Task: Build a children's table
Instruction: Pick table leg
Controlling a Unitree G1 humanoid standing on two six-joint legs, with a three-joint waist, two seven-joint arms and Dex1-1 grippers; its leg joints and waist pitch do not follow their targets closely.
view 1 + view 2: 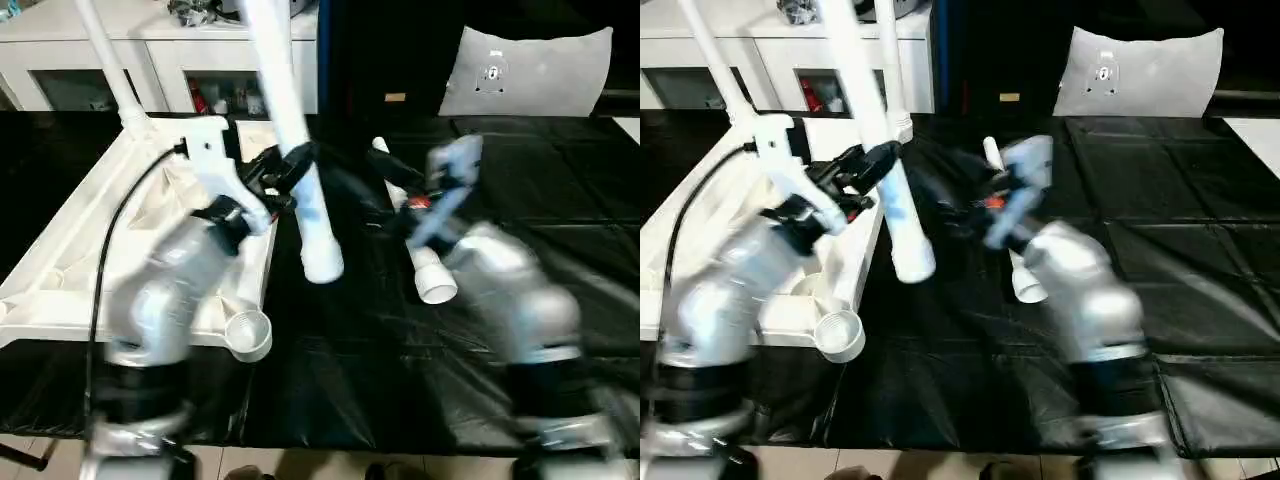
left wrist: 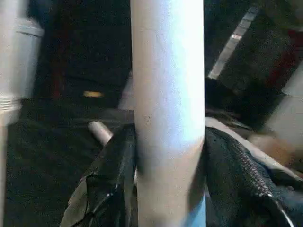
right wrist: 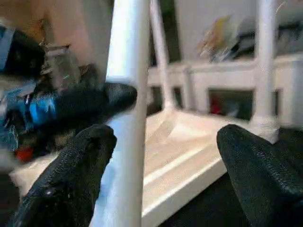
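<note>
A white tabletop is lying upside down on the left of a black-covered bench, its ribbed underside facing up. Two legs are already standing in its far corner sockets. The left gripper is clamping a third leg about midway along, holding it tilted in the air just right of the tabletop, its wide open end lowest. In the left wrist view, both black fingers are pressing against the leg's sides. The right gripper is standing wide open, holding nothing, beside that leg. A fourth leg is lying on the bench under the right arm.

The leg looks light, stiff and smooth, so probably slippery; a grip near the middle should be balancing it best. The near right corner socket is sitting empty at the bench's near edge. Open bench is lying to the right for swinging the leg.
</note>
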